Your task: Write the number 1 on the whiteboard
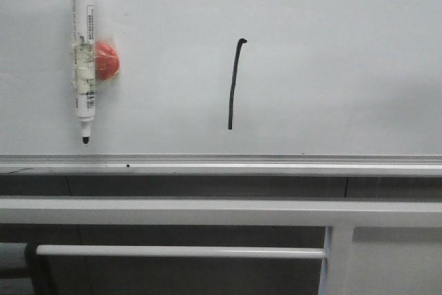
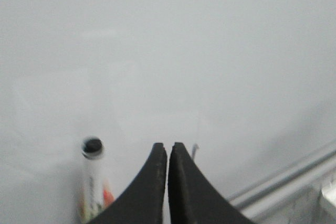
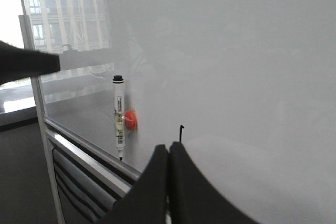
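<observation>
The whiteboard [image 1: 331, 53] fills the front view above its silver rail. On it stands the number 1 [image 1: 235, 84], a thin black stroke with a small hook at the top; its upper end shows above my right fingers as the number 1 [image 3: 181, 132]. A white marker pen [image 1: 83, 53] hangs tip down on the board, fixed by a red magnet [image 1: 107, 60]. My left gripper [image 2: 168, 148] is shut and empty, the pen [image 2: 93, 177] just beside it. My right gripper [image 3: 168, 148] is shut and empty, back from the board. Neither gripper shows in the front view.
The silver lower rail [image 1: 221, 164] runs across under the board. White metal frame bars [image 1: 179, 250] lie below it, with an upright post [image 1: 338, 260] at the lower right. A window reflection shows on the board's edge [image 3: 68, 35] in the right wrist view.
</observation>
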Robot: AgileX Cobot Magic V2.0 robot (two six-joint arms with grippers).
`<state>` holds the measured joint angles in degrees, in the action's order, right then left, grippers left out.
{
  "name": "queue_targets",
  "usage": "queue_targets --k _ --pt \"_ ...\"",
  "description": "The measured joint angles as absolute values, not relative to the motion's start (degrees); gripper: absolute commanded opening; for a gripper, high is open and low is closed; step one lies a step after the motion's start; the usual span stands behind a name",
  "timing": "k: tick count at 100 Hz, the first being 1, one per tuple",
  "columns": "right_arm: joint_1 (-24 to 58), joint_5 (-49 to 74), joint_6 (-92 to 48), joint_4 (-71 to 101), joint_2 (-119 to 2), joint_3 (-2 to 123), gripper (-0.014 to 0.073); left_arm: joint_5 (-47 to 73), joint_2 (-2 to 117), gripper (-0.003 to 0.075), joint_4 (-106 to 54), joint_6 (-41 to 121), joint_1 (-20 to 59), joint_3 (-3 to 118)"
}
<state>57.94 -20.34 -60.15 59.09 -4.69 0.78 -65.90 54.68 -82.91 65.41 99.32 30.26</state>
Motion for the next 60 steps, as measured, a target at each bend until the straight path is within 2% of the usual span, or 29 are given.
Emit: queue_targets --k 9,26,35,45,60 --pt "57.9 -20.3 -60.1 59.1 -4.7 0.8 -0.0063 -56.9 49.6 -0.002 -80.7 65.4 90.0 30.3" --pt "57.9 -20.4 -60.1 59.2 -4.7 0.8 -0.0063 -26.4 38.0 -0.002 -78.4 65.4 66.4 29.5" --pt "57.9 -20.4 -60.1 59.2 -4.7 0.8 -0.0064 -15.3 30.3 -0.002 -76.1 65.4 56.0 27.8" --pt "57.9 -20.4 -60.1 59.2 -4.7 0.8 -0.0063 -9.3 21.2 -0.002 -74.5 65.4 45.0 24.4" --pt "57.9 -20.4 -60.1 59.2 -4.7 0.8 -0.0063 -7.0 9.7 -0.002 -74.2 65.4 31.0 18.3"
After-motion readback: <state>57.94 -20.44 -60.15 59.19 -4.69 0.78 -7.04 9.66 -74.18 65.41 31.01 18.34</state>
